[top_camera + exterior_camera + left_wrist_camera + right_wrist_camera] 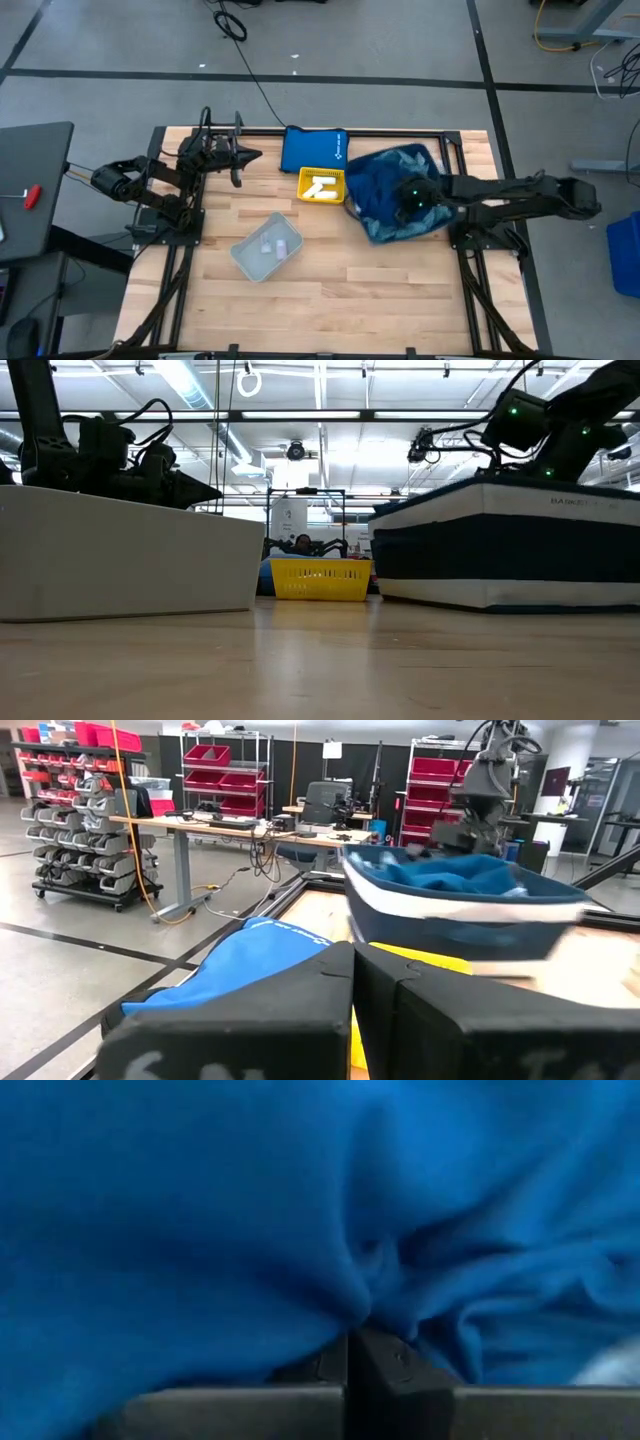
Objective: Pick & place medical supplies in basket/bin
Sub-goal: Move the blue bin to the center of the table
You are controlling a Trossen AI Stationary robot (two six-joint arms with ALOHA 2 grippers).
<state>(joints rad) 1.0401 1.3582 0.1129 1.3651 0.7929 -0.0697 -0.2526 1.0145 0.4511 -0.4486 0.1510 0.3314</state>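
Note:
A dark-blue basket with a white band (510,545) stands at the table's right and holds a plain dark-blue cloth (378,185) and a patterned light-blue cloth (408,157). My right gripper (360,1342) is shut and points steeply down into the plain cloth (200,1230), over the basket's middle (410,195). A small yellow basket (322,186) holds white rolls (322,188). A pale bin (267,246) holds tiny vials. My left gripper (355,1010) is shut and level at the far left (240,155), touching nothing. My right gripper has its shut fingertips (385,1348) against the dark-blue cloth (365,1305), coming from above at a slant. Creases in the cloth run together at the tips. Whether a fold is caught between the fingers I cannot tell. The cloth lies slack in the basket.
A flat blue pouch with a white logo (313,148) lies at the table's far edge between my left gripper and the blue basket. Bare wood (380,290) stretches along the near half of the table. A black frame rail (400,132) borders the far edge.

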